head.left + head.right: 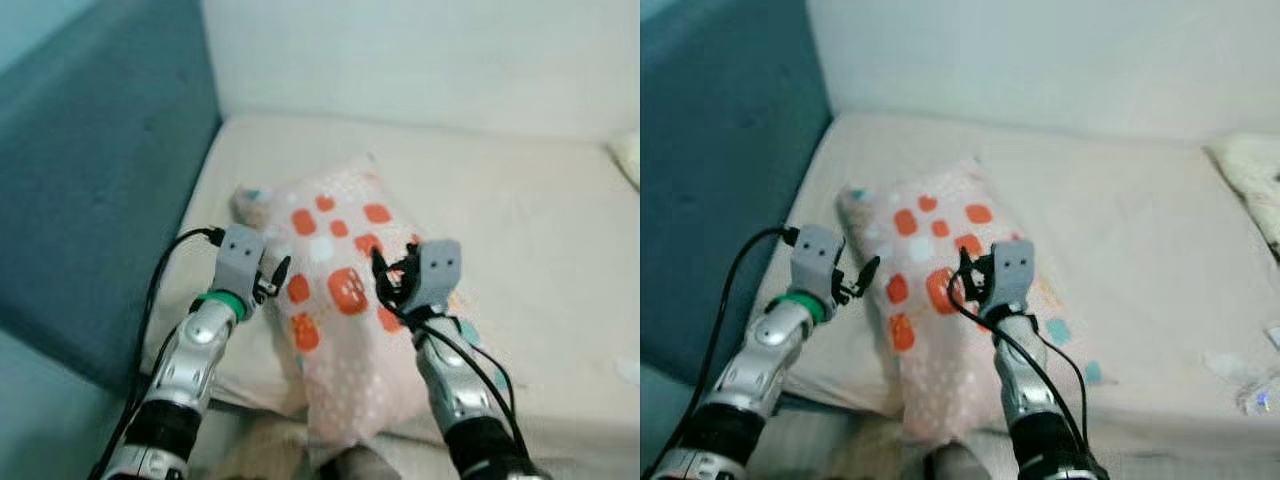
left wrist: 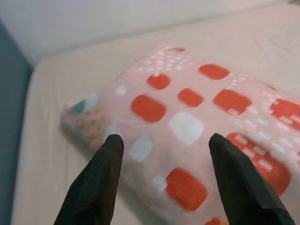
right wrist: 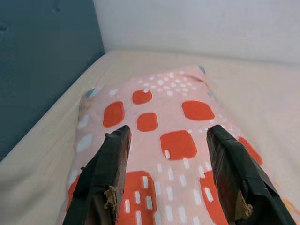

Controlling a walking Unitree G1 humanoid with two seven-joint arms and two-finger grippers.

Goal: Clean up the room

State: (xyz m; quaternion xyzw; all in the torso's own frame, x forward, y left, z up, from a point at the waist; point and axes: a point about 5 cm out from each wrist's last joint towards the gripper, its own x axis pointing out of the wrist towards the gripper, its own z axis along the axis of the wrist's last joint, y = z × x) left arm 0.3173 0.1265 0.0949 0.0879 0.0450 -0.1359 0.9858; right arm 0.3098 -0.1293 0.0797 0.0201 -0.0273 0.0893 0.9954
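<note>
1. Black fingers of my left gripper [image 2: 161, 150] stand spread and released over the near-left part of the pillow [image 1: 335, 300], holding nothing.
2. My right gripper [image 3: 168, 140] is likewise parted and empty above the pillow's middle.
3. The soft pink pillow, with orange and white patches, lies on the cream mattress [image 1: 520, 230], its near end overhanging the front edge.
4. A teal headboard [image 1: 100, 150] borders the left; open mattress lies to the right.
</note>
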